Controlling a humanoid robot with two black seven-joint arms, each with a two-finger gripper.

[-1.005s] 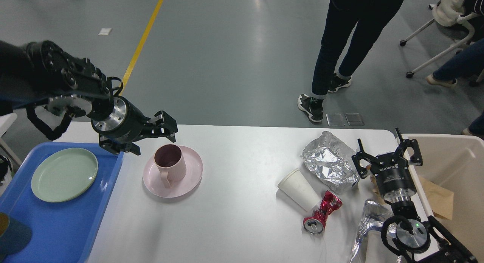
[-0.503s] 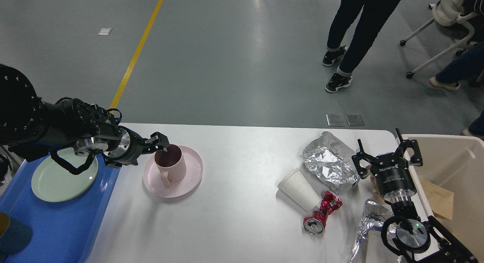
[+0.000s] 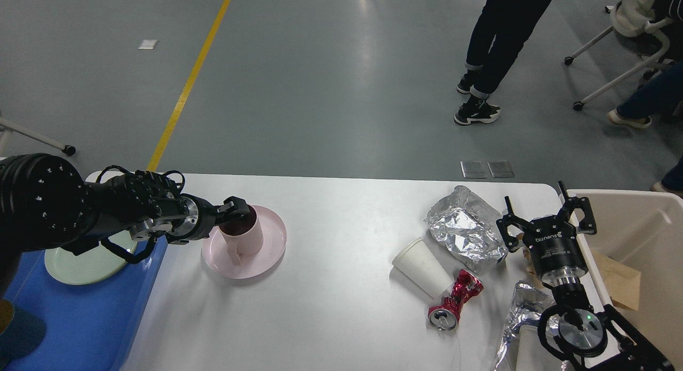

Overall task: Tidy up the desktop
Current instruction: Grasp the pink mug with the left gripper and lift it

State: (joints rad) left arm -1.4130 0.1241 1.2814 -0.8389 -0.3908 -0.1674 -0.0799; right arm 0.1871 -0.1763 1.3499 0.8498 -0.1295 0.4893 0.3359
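A: Left gripper (image 3: pixel 238 206)?

B: It has dropped from above the mug (image 3: pixel 241 235) a second ago to its rim. Fingers straddle the near-left wall; whether they have clamped, I cannot tell.

A: Right gripper (image 3: pixel 547 213)?

B: Unmoved, jaws spread wide, holding nothing, at the desk's right edge beside the bin (image 3: pixel 640 221).

A: The rest?

B: Mug stands on the saucer (image 3: pixel 267 253), left of centre on the desk (image 3: pixel 341 307), just beside the tray (image 3: pixel 80 317). Foil (image 3: pixel 464 229), paper cup (image 3: pixel 421 267) and crushed can (image 3: pixel 453 301) lie right, untouched. Judgement: mug pickup beginning; tidying early.
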